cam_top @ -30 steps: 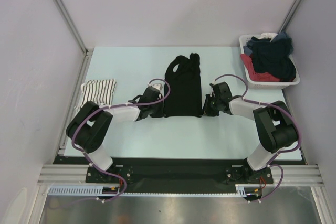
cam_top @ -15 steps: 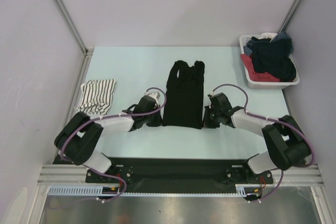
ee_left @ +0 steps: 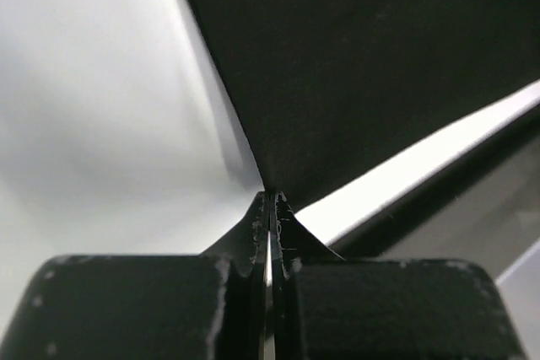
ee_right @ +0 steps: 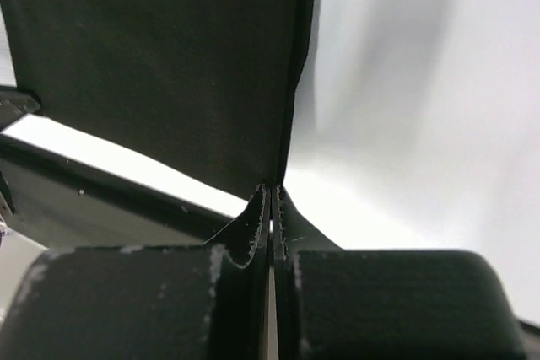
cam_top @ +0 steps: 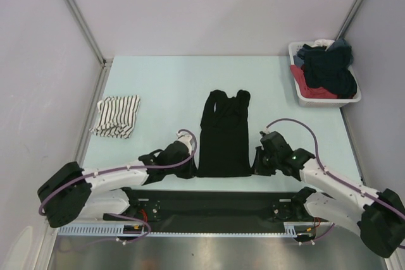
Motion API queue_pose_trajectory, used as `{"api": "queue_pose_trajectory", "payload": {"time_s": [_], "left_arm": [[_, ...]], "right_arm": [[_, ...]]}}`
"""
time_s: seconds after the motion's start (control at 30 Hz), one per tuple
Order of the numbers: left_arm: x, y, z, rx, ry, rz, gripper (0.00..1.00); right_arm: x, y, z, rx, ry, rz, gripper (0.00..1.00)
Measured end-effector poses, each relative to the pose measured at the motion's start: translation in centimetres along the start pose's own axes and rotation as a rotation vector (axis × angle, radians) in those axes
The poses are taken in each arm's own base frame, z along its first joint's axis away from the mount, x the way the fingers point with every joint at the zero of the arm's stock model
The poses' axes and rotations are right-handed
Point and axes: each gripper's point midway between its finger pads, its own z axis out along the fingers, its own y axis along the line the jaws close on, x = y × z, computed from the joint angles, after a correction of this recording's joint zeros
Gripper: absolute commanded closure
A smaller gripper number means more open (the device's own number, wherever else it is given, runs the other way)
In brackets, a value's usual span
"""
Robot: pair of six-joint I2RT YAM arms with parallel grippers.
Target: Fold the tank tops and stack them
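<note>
My left claw (ee_left: 270, 198), right claw (ee_right: 272, 190): clamped on hem corners of black top (cam_top: 223, 137), matte fabric, flat, 6 o'clock.

You have two tank tops to count: one black tank top (cam_top: 223, 137) and one striped tank top (cam_top: 116, 116). There is one bench (cam_top: 164, 80) under them. You have one white basket (cam_top: 326, 101), and in it one heap of clothes (cam_top: 326, 67) with dark, red and bluish pieces. You cannot count the garments in that heap, since they lie tangled over one another. You have two arms, the left arm (cam_top: 114, 177) and the right arm (cam_top: 329, 181). Each carries one gripper, so two in all: the left gripper (cam_top: 192, 169) and the right gripper (cam_top: 256, 164). Each gripper has two fingers, four altogether.
</note>
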Motion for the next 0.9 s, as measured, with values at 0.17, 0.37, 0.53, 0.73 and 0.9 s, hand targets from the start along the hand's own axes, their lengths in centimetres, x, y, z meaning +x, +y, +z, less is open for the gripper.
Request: {"api": "queue_pose_trajectory", "payload": {"time_s": [0.17,0.37,0.53,0.73,0.9], "left_arm": [[0.8,-1.9,-1.6,0.048,-0.005,-0.001,1.00],[0.4,-2.3,-3.2,0.062,-0.033,-0.038,1.00],[0.4,-2.3,-4.0,0.058,-0.028,-0.045,1.00],[-1.6,-3.8,-5.3,0.058,-0.052,-0.034,1.00],[-6.5,-6.3,-7.0,0.084,-0.142,-0.015,1.00]], "right_arm": [[1.2,0.1,-1.6,-0.002,0.001,0.003,1.00],[1.3,0.3,-3.7,0.010,-0.008,0.001,1.00],[0.0,1.4,-5.2,-0.006,-0.053,-0.003,1.00],[-1.6,2.4,-6.3,0.001,-0.092,-0.011,1.00],[-5.3,3.9,-7.7,-0.001,-0.172,-0.015,1.00]]}}
